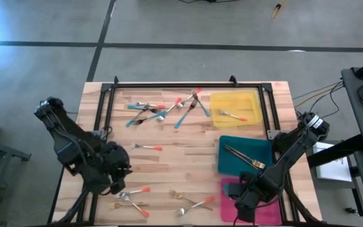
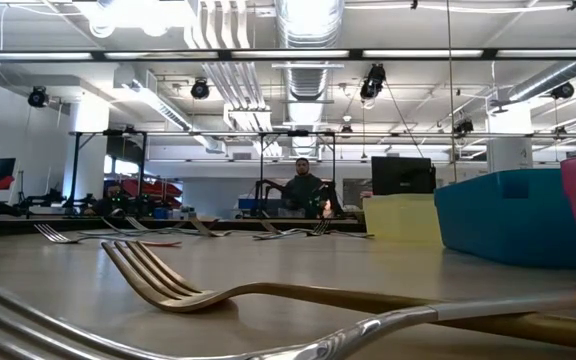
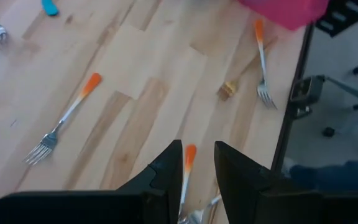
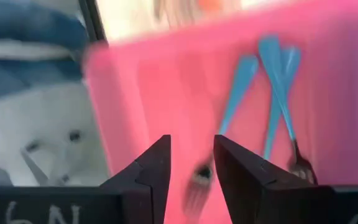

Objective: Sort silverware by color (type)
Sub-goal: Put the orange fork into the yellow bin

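My left gripper [image 1: 120,183] [image 3: 197,149] hovers open over the table's near left. An orange-handled fork [image 3: 188,163] lies on the wood below the gap between its fingers. More orange-handled forks [image 1: 134,191] [image 3: 61,121] and a gold one [image 1: 180,195] lie near the front edge. My right gripper [image 1: 241,202] [image 4: 192,146] stands open above the pink tray [image 4: 166,81], where teal-handled forks [image 4: 278,93] lie. One of them [image 4: 199,176] shows blurred below the fingers. A mixed heap of forks [image 1: 162,110] rests at the far side.
The yellow tray [image 1: 222,101] at the far right holds an orange-handled fork [image 1: 233,116]. The teal tray [image 1: 232,157] holds two gold utensils [image 1: 244,156]. A single fork [image 1: 147,147] lies mid-table. A black frame [image 1: 188,85] borders the table. A person [image 2: 303,190] sits far behind.
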### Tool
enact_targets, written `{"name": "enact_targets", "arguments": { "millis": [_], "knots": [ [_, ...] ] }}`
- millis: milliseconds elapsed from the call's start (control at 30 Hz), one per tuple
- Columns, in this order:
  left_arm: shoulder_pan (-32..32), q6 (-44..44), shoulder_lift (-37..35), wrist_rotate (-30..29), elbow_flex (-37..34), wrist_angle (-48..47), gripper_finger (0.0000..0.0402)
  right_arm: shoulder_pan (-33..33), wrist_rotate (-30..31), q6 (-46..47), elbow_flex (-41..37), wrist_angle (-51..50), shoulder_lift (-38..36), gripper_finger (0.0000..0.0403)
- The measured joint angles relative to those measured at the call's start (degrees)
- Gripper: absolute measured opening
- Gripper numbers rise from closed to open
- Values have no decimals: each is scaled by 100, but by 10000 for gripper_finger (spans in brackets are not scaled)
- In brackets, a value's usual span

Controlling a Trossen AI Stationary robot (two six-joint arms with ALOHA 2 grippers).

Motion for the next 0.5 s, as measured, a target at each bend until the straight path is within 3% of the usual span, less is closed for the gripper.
{"name": "enact_targets", "arguments": {
  "millis": [200, 500],
  "knots": [
    [-480, -153, 0, -26, -183, 2, 76, -257, 931, -324, 661, 267, 329, 108],
    [-880, -269, 0, -35, -490, 2, 76, -751, 936, -2305, 1596, 488, 1701, 95]
  ]
}}
